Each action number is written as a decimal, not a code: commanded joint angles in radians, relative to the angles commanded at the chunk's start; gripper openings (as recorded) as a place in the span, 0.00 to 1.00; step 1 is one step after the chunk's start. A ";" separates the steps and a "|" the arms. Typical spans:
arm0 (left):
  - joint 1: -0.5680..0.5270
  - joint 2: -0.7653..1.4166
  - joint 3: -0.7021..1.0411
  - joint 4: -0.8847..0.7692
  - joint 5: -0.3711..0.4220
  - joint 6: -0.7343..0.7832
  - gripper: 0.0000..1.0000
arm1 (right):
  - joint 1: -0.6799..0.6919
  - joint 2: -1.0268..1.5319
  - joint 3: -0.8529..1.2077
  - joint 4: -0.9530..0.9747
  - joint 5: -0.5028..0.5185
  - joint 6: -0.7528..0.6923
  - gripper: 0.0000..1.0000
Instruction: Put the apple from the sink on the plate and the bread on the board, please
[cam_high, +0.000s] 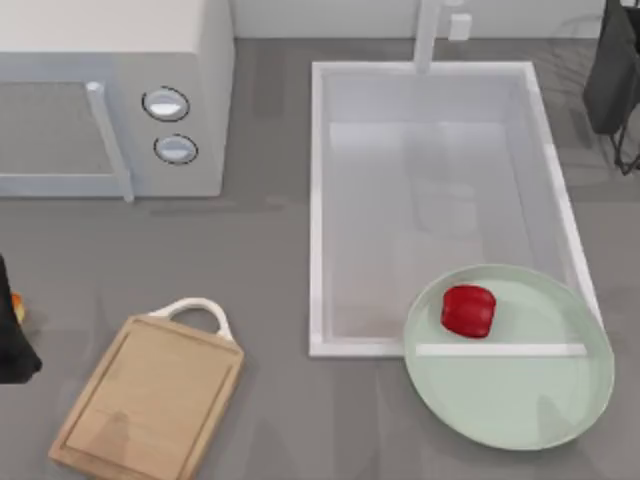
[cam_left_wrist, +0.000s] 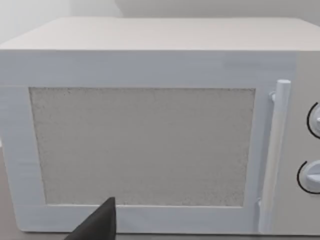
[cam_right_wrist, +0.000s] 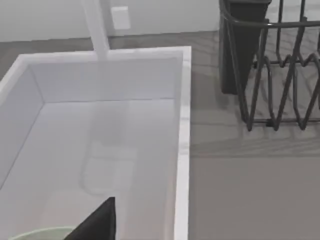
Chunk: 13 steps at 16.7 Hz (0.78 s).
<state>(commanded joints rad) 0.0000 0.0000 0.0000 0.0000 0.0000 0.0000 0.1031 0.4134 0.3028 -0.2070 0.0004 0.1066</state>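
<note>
The red apple (cam_high: 468, 310) rests on the mint-green plate (cam_high: 520, 400), which overlaps the front right corner of the white sink (cam_high: 318, 200). The sink basin holds nothing else. The wooden board (cam_high: 150, 395) lies bare at the front left, its white handle pointing toward the microwave. My left arm (cam_high: 10, 345) is a dark shape at the table's left edge, with a sliver of orange (cam_high: 18, 305) beside it; I cannot tell if that is the bread. A dark tip of my left gripper (cam_left_wrist: 102, 222) faces the microwave door. My right gripper (cam_right_wrist: 100, 220) is out of sight in the top view.
A white microwave (cam_high: 110, 100) with two round knobs stands at the back left. The white faucet (cam_high: 428, 30) rises behind the sink. A black wire dish rack (cam_right_wrist: 272, 65) with a dark holder (cam_high: 612, 70) stands at the back right. Grey counter lies between board and sink.
</note>
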 joint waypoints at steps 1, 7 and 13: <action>0.000 0.000 0.000 0.000 0.000 0.000 1.00 | 0.020 0.081 0.060 -0.041 0.000 0.021 1.00; 0.000 0.000 0.000 0.000 0.000 0.000 1.00 | 0.157 0.632 0.462 -0.316 0.001 0.163 1.00; 0.000 0.000 0.000 0.000 0.000 0.000 1.00 | 0.293 1.176 0.860 -0.588 0.001 0.303 1.00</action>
<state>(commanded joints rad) 0.0000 0.0000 0.0000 0.0000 0.0000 0.0000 0.3960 1.5892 1.1626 -0.7948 0.0014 0.4094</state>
